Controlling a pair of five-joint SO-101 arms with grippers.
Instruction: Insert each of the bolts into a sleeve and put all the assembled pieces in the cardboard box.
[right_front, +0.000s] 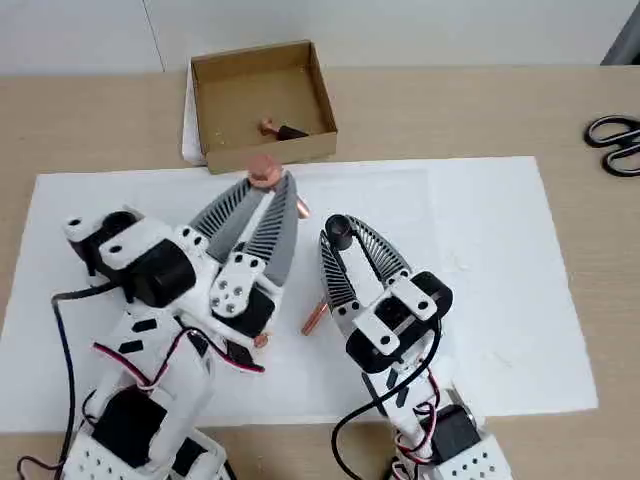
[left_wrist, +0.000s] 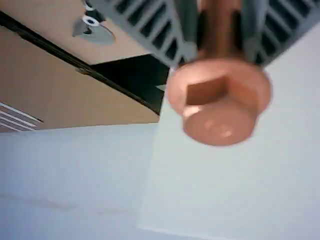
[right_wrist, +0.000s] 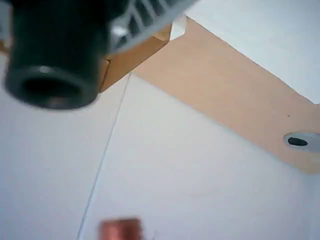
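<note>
Your left gripper (right_front: 266, 182) is clamping a copper bolt (right_front: 263, 168), with the flanged head sticking out past the fingertips. You are holding it above the paper (right_front: 480, 260), just in front of the box (right_front: 310, 147) and close to its front wall; whether it is touching the wall cannot be told. Inside the box, an assembled piece (right_front: 280, 130) is lying near that same wall, copper at one end and black at the other.

Your right gripper (right_front: 340, 228) is gripping a black sleeve (right_front: 338, 233) at its fingertips, and the right wrist view is looking at the sleeve's open bore. The sleeve is sitting apart from the held bolt, off to its side and nearer the arm bases.

A loose bolt (right_front: 315, 317) is lying tilted on the paper between your two arms. A second copper piece (right_front: 302, 208) is showing just beside the left gripper's finger.

Scissors (right_front: 615, 145) are resting on the bare table (right_front: 450, 110), well away from both arms.
</note>
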